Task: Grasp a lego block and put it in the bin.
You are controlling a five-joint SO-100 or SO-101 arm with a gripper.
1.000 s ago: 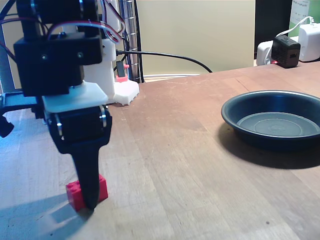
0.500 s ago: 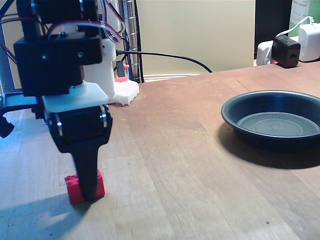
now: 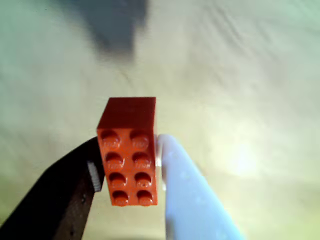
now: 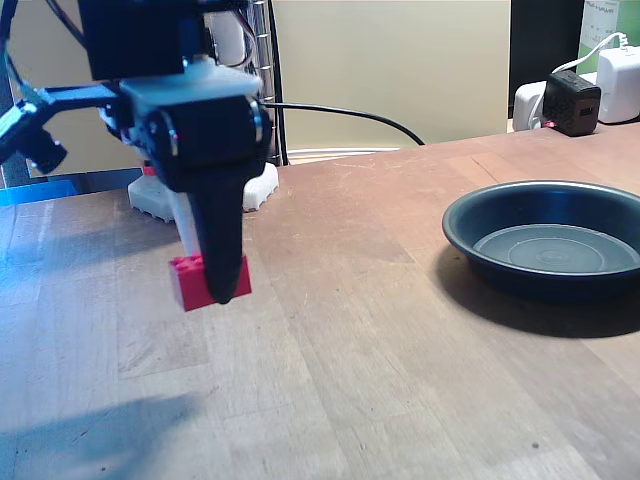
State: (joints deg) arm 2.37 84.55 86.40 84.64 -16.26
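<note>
The jaws are pinching the red lego block [image 4: 208,281] by its long sides, holding it clear above the counter [image 4: 380,330]. In the fixed view the bin [image 4: 548,240] is sitting well apart to the right, so the carry is heading rightward.

One small bright red plastic lego block [image 4: 208,281] out there, and the wrist view counts eight studs on it [image 3: 129,152], two rows of four. One wide shallow round dark grey metal bin [image 4: 545,240] on the one brown wooden bench [image 4: 380,340]. One claw [image 4: 221,290], with two fingers in the wrist view: one black [image 3: 65,192], one white [image 3: 187,192]. At the back, one black charger cube [image 4: 571,103] and one black cable [image 4: 340,112].
</note>
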